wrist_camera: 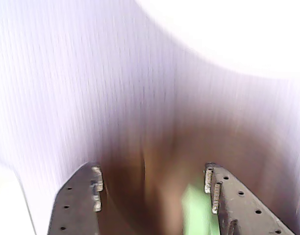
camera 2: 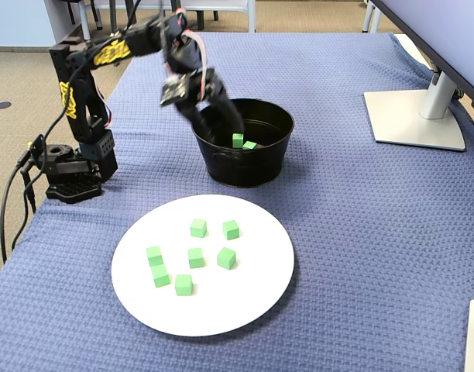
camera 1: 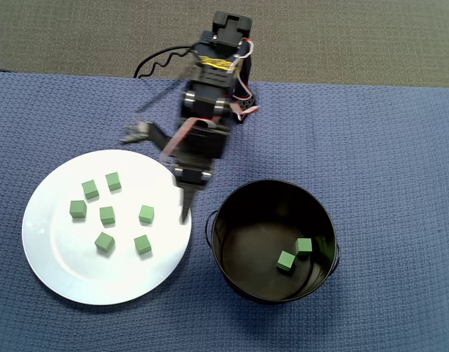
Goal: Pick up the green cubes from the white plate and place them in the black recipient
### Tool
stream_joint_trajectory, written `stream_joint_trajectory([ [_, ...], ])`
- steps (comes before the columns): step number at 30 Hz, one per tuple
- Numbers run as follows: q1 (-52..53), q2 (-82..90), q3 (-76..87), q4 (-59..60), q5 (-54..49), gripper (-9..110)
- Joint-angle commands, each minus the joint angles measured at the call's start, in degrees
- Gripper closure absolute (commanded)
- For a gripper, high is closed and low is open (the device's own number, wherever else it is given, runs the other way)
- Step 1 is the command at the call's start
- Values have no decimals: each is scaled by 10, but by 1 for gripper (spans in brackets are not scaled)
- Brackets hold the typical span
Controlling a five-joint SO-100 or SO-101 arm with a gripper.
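Overhead view: seven green cubes [camera 1: 107, 215] sitting on the white plate [camera 1: 63, 275], two more already down in the black pot [camera 1: 243, 286]. Claw [camera 1: 185, 213] hanging over the plate's right edge, in the gap between plate and pot.

Wrist view: badly smeared. Jaws clearly spread wide with nothing clamped between them. A green blur [wrist_camera: 198, 213] showing low down by the right jaw, probably a cube below, though hard to say for sure.

Fixed view: arm [camera 2: 82, 85] bent over from the left of the blue worktop [camera 2: 353, 232], claw up near the pot's rim.

Looks like the empty trip toward the plate for cube three. Next up: line up over one cube, drop down, pinch it.
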Motion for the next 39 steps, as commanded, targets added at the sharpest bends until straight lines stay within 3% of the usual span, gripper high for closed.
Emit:
stream_joint_trajectory([
  [1,76,-7,13,-34,-122,81],
  [7,154,-28,93,-81,-236,81],
  [14,176,-65,119,-59,-292,81],
  [39,178,-193,62,-101,-166,83],
])
